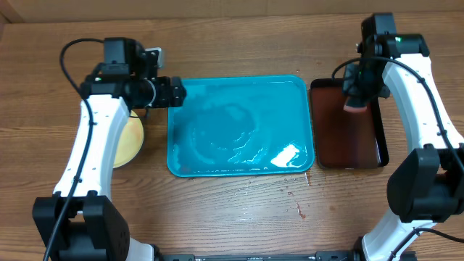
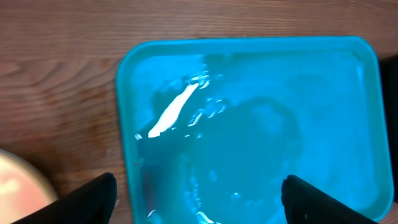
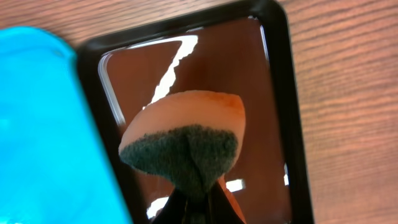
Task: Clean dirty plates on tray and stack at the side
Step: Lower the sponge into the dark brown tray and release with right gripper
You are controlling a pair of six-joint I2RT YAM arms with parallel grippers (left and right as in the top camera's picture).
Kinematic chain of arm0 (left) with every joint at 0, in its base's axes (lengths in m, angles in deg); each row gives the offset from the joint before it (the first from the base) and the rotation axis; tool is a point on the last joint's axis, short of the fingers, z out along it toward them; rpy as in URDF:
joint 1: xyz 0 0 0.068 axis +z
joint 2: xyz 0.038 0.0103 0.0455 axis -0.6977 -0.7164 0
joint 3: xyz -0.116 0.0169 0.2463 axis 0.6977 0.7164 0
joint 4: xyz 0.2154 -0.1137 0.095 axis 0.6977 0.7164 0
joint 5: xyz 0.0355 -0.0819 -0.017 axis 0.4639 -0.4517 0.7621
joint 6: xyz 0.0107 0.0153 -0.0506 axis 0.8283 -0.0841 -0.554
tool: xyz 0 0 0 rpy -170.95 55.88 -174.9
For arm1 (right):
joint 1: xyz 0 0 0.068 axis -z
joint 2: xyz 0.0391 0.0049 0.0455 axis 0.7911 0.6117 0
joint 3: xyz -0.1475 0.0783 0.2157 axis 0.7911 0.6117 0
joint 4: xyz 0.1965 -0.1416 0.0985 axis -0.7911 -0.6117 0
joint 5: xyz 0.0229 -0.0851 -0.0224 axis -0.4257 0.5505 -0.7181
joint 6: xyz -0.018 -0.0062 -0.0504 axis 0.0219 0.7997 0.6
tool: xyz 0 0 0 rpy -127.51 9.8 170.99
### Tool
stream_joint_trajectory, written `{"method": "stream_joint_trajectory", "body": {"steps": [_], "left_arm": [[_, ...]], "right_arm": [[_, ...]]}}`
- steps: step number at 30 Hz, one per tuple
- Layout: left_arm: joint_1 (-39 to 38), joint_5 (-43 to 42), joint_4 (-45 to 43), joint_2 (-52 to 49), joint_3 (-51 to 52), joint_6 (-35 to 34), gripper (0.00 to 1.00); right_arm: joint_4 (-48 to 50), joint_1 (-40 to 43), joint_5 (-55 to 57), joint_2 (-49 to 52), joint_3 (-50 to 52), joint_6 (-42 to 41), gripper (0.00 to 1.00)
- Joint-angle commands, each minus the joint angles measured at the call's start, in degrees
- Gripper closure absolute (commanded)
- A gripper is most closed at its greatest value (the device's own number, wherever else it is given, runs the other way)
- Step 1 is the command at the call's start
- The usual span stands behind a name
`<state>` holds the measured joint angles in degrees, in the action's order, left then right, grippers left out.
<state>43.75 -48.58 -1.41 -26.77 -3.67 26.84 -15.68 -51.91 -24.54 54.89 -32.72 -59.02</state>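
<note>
**A:** Teal plastic tray is bare and wet. Where're the pale yellow round plates?

**B:** Left, on the desk, under the left arm. Stiff, likely slick, so grab a rim. Left fingers gape over the tray's left edge; right fingers pinch an orange sponge.

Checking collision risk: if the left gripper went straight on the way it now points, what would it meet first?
Probably the teal tray: the open left gripper points at its wet floor, near one short rim, with nothing between. How far above it hangs is unclear.
</note>
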Motion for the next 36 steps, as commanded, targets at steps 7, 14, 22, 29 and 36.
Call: {"method": "stream_joint_trajectory", "body": {"steps": [7, 14, 22, 29, 36], "left_arm": [[-3.72, -0.42, -0.44, 0.46, -0.83, -0.24, 0.00], [-3.69, -0.39, -0.42, 0.46, -0.83, -0.22, 0.00], [-3.67, -0.39, -0.44, 0.46, -0.83, -0.22, 0.00], [-3.65, -0.39, -0.44, 0.46, -0.83, -0.22, 0.00], [-3.72, -0.37, -0.44, 0.46, -0.83, -0.22, 0.00]], "right_arm": [[16.09, 2.69, -5.29, 1.03, 16.55, 10.93, 0.96], [25.05, 2.71, -6.05, 1.03, 24.22, 10.93, 0.96], [20.35, 2.69, -6.05, 0.79, 20.63, 10.45, 0.67], [8.07, 2.69, -8.50, -2.43, 3.65, 10.49, 0.55], [-6.01, 2.69, -12.70, -7.74, -12.63, 10.25, 0.00]]}}
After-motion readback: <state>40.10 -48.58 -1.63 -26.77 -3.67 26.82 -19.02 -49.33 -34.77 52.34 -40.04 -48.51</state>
